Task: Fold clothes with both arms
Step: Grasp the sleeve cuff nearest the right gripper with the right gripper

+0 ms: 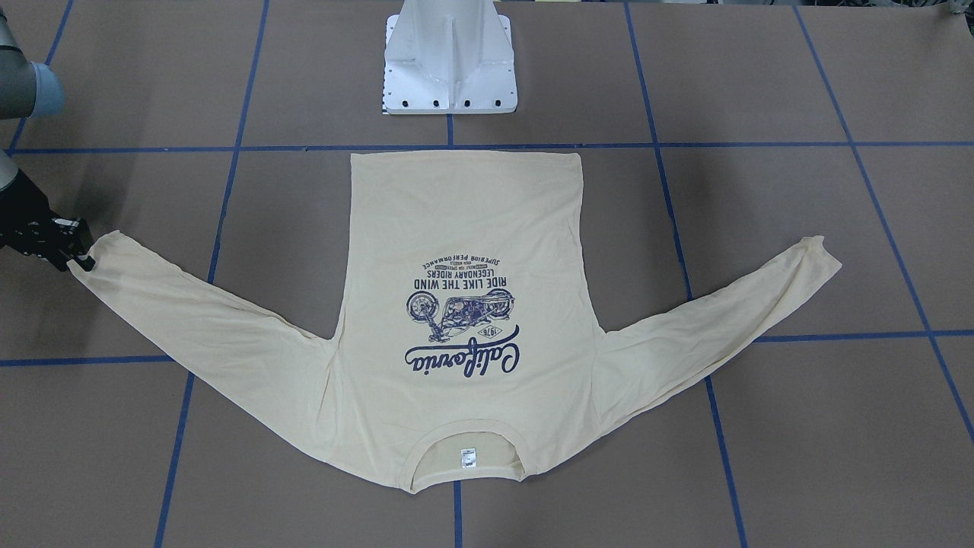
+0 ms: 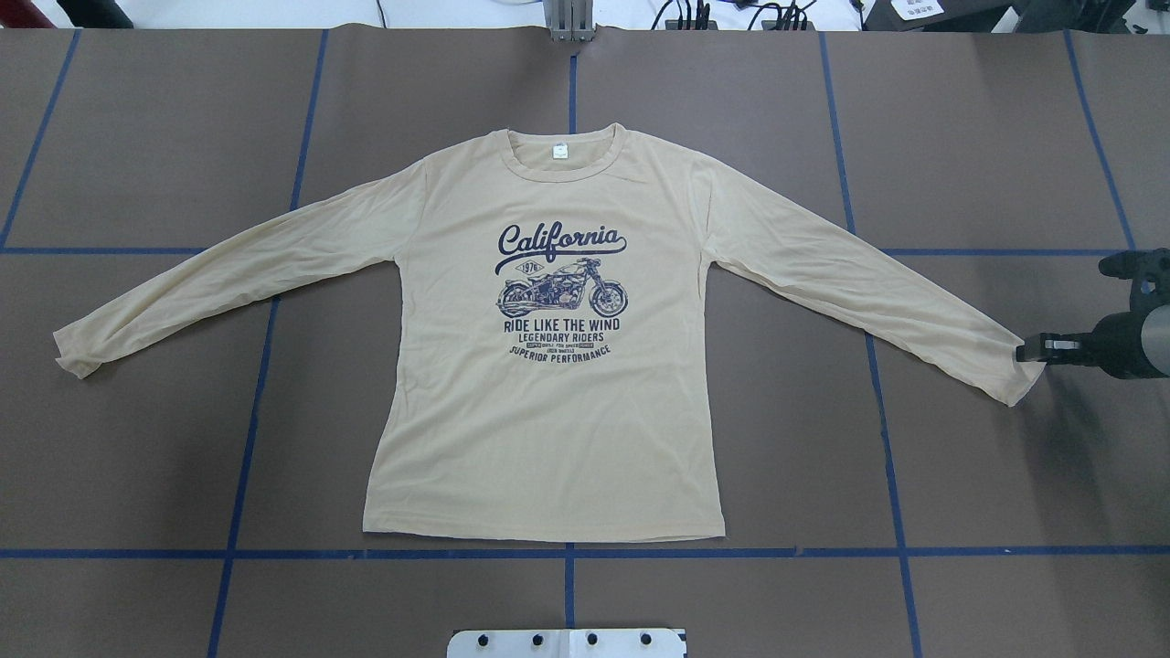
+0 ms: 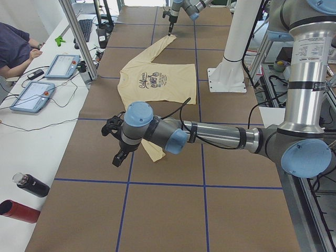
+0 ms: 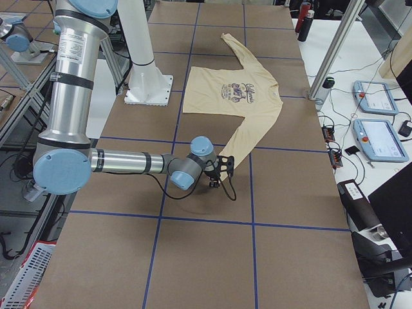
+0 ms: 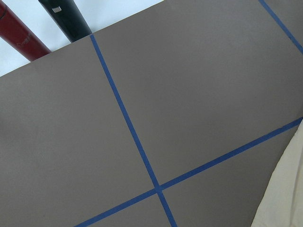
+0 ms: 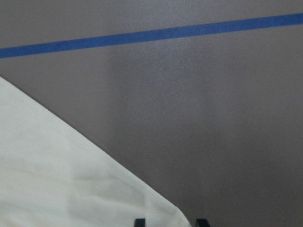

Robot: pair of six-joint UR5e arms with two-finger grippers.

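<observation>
The cream-yellow long-sleeved shirt lies flat on the table with its navy "California" motorcycle print up, sleeves spread and collar away from the robot base. My right gripper is low at the cuff of the sleeve on my right. In the right wrist view its fingertips stand apart with the cuff corner between them: half open and closing. My left gripper shows only in the exterior left view. It hovers just beyond the other sleeve's cuff, and I cannot tell whether it is open or shut.
The white bolted pedestal stands behind the shirt's hem. Blue tape lines grid the brown tabletop. Beyond the left end lie a red bottle and a black bottle. A person sits by the tablets on the side bench.
</observation>
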